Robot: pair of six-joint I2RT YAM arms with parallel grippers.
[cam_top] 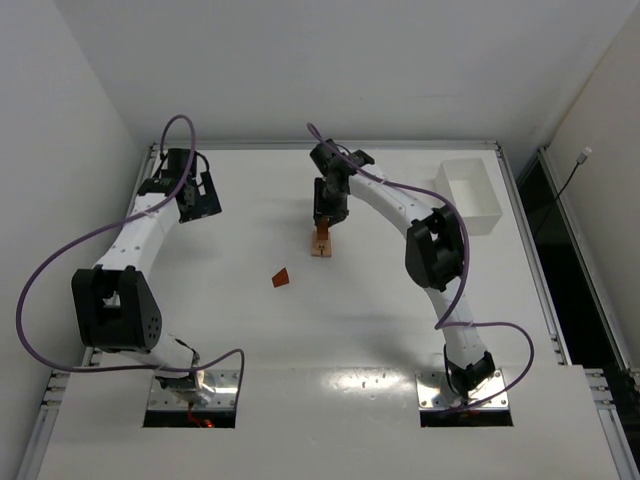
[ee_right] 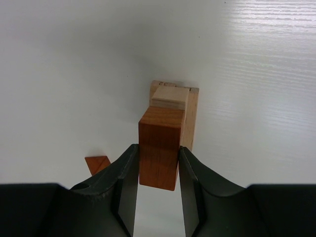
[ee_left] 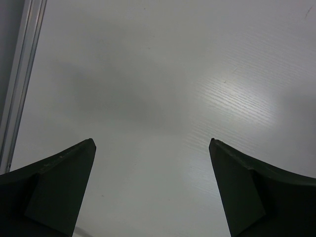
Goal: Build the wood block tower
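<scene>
Right gripper [ee_right: 158, 168] pinching a reddish-brown block [ee_right: 159, 140], poised at the tower [ee_right: 192, 118] of pale blocks just ahead of it; contact cannot be told. A reddish wedge [ee_right: 97, 164] lies on the tabletop [ee_right: 256, 74] to its left, unplaced. Left gripper [ee_left: 150, 143] spread, empty. Tower judged partly built

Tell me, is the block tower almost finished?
Partway. Done: pale tan blocks already start the tower. In hand: the right gripper grips a reddish-brown block at that stack. Left: one reddish piece lies loose on the table; the left gripper is open, empty.
</scene>
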